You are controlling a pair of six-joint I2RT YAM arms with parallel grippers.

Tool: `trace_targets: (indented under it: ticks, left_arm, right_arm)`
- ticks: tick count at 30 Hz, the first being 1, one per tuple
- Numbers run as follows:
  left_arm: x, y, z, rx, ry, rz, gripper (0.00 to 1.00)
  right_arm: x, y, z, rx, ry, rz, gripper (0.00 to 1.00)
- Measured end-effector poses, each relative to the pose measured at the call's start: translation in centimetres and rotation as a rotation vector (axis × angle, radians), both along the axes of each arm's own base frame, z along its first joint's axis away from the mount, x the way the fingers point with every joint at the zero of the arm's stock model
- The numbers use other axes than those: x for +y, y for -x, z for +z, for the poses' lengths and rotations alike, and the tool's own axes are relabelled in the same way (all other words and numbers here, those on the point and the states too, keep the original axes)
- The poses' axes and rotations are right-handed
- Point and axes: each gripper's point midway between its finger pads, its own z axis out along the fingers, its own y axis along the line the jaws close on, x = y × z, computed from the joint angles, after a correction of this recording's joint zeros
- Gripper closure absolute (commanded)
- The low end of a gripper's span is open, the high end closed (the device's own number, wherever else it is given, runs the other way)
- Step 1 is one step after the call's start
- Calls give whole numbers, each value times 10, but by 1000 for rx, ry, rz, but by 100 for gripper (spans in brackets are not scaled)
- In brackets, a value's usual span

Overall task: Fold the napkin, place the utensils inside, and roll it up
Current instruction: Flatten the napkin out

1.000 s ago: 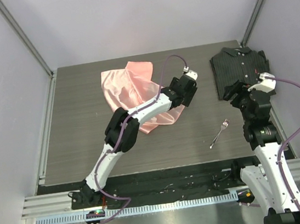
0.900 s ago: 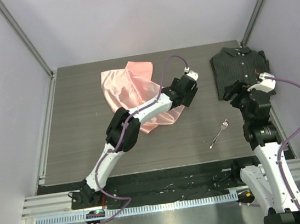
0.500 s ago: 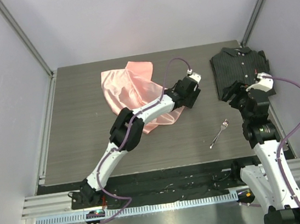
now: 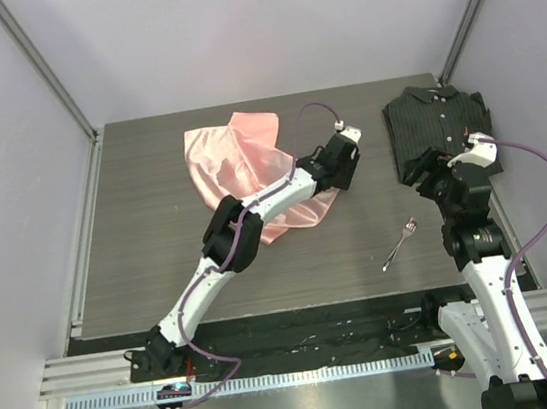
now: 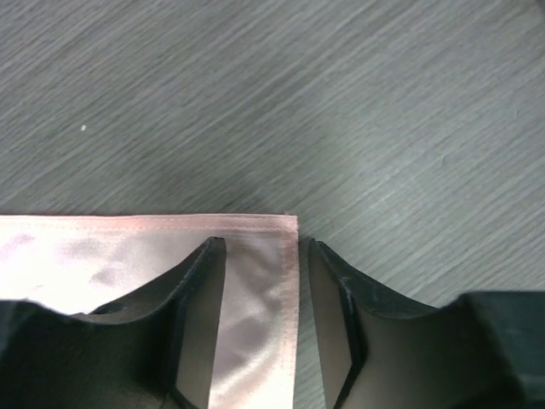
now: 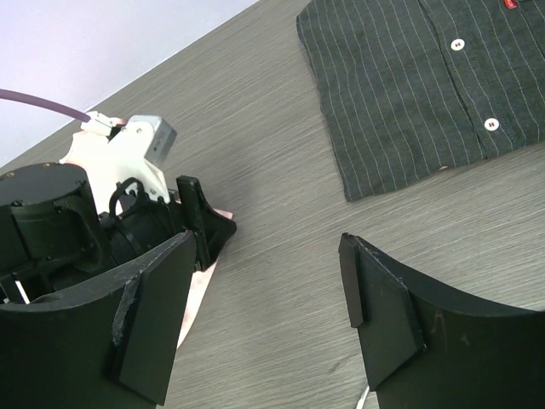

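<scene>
The salmon-pink napkin point(image 4: 232, 159) lies crumpled and partly folded at the back middle of the table. My left gripper point(image 4: 343, 179) is low over its right corner. In the left wrist view the jaws point(image 5: 261, 247) stand apart, and the flat hemmed corner of the napkin point(image 5: 128, 256) lies between them, unpinched. The small silver fork point(image 4: 400, 243) lies on the table at the front right, apart from both grippers. My right gripper point(image 4: 428, 170) hovers open and empty by the front edge of the folded shirt; its jaws point(image 6: 266, 247) are wide apart.
A dark pinstriped folded shirt point(image 4: 438, 127) lies at the back right, just beyond my right gripper; it also shows in the right wrist view point(image 6: 409, 85). White walls and metal rails bound the dark wood table point(image 4: 159, 250).
My left gripper has reached slightly farther right and back along the napkin's corner. The right gripper has shifted a little to the left. Napkin and fork have not moved.
</scene>
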Motion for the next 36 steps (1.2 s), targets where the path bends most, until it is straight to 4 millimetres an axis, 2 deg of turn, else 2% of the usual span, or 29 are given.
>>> trace_targets:
  ticks: [4,7,8,16,19,21,24,25,28,30,31,33,36]
  left_arm:
    - [4,-6,1,27,19,32,69]
    - [7,-11,0,46,34,60,90]
    - [9,-11,-1,55,39,68,100]
    - [13,-11,2,110,90,74,100]
    - [36,-1,9,122,65,92,100]
    - [59,9,28,110,53,121,100]
    - [109,17,91,41,125,199,100]
    - [131,18,119,4,180,241,100]
    - [231,16,198,-130,343,429,100]
    - [304,17,236,-242,424,587,100]
    - [339,25,243,-281,437,671,100]
    - [383,47,245,-327,444,779,100]
    - [432,95,220,-340,400,914,100]
  right_arm:
    - [1,0,0,0,-1,3,23]
    - [2,0,0,0,-2,10,23]
    - [2,1,0,0,-1,13,23]
    - [5,4,-3,17,20,41,26]
    - [12,3,-6,27,16,83,30]
    - [19,0,-8,34,6,122,34]
    - [31,-6,-15,47,-29,184,36]
    - [37,-9,-19,53,-41,207,37]
    - [54,-17,-35,95,-74,263,37]
    - [76,-20,-48,135,-74,324,37]
    - [88,-21,-56,163,-71,350,37]
    - [122,-15,-66,198,-60,446,37]
    - [168,-11,-88,266,-37,551,38]
